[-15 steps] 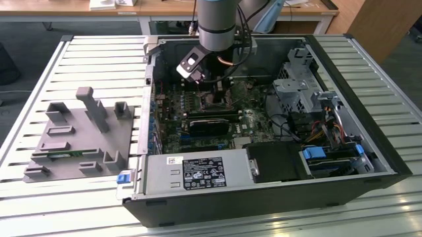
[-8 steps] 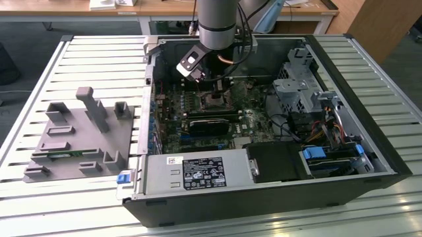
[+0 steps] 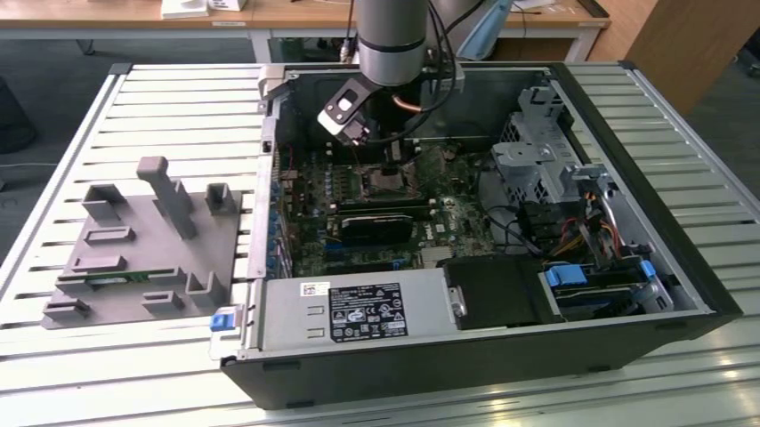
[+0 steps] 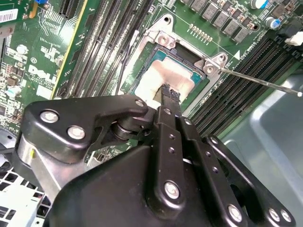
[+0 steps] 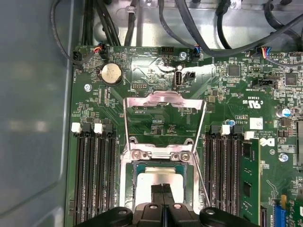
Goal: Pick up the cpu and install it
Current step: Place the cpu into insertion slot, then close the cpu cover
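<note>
The cpu, a flat square chip with a pale silvery top, lies in the socket on the green motherboard inside the open computer case. The socket's metal load plate is flipped up and its thin lever sticks out to one side. My gripper is straight over the cpu, fingers pressed together with nothing between them, tips at or just above the chip's top; I cannot tell whether they touch. In the exterior view the gripper reaches down into the case from the arm.
Black memory slots flank the socket, and a green memory stick stands in one. A black block lies in front of the socket. A drive cage, a power supply and a grey fixture surround it.
</note>
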Motion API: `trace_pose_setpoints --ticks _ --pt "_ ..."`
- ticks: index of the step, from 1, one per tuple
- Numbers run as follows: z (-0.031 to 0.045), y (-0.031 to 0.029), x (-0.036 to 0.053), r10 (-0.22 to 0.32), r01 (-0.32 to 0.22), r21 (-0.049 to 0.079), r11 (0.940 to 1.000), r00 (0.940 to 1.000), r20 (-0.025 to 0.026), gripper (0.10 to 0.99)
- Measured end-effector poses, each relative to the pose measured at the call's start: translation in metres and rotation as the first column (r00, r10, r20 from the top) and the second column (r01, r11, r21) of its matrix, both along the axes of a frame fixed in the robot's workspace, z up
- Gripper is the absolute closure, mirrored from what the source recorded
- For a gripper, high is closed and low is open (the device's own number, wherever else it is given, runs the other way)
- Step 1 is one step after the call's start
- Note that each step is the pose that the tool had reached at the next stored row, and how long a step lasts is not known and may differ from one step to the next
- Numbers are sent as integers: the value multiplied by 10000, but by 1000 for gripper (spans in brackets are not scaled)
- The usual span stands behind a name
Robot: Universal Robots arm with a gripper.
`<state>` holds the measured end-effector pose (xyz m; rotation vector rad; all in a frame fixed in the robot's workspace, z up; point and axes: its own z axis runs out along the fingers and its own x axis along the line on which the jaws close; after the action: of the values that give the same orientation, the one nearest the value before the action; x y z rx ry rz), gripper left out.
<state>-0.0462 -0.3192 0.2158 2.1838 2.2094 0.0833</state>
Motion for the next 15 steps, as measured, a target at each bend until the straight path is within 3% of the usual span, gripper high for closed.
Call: trace_pose_setpoints --ticks 15 --pt "137 0 1 -3 3 -1 10000 10000 -27 980"
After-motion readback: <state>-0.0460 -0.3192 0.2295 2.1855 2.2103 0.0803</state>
